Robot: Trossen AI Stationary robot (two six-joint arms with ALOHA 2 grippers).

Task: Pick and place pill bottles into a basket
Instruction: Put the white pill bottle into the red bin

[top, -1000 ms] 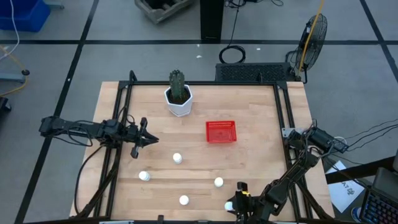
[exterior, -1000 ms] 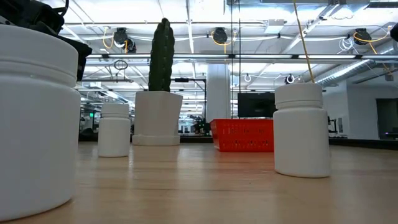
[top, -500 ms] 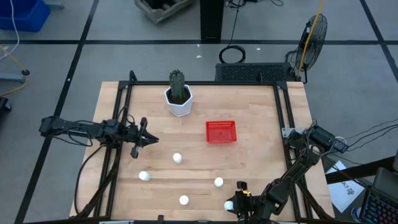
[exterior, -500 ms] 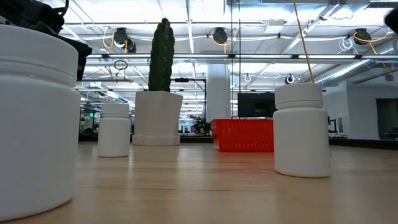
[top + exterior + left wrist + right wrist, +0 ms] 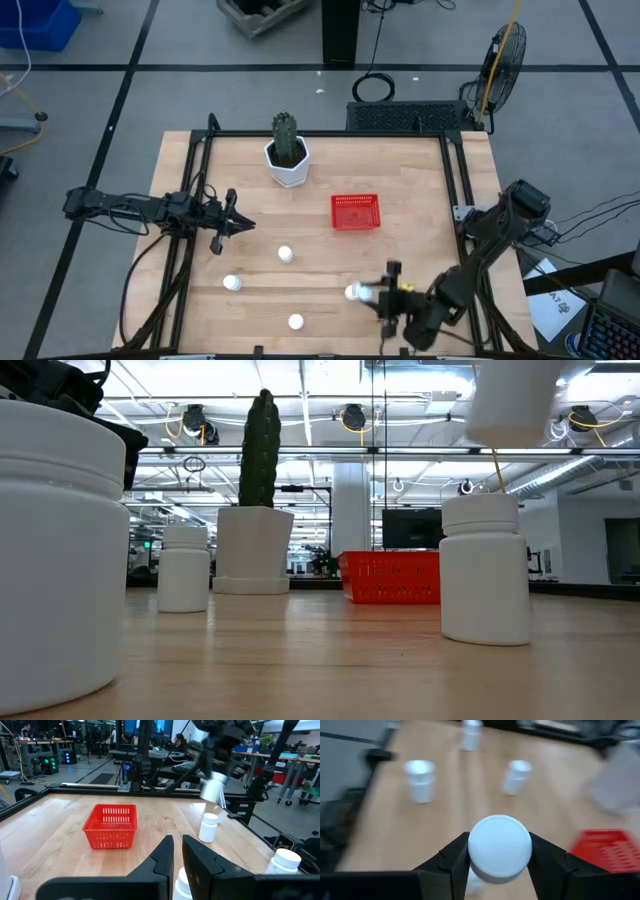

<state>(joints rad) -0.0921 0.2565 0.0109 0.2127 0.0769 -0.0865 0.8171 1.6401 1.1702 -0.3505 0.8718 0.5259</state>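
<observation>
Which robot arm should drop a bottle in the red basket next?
The right one, probably. The right gripper is shut on a pill bottle, lifted off the table, with the basket not far ahead. The left gripper waits near the table's left edge, holding nothing.

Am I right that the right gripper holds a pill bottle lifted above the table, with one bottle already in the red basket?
Not quite: the basket is still empty, as the left wrist view shows. The right gripper does hold a pill bottle lifted off the table.

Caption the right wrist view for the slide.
Right gripper carries a white pill bottle in its jaws above the wooden table, red basket ahead.
</observation>
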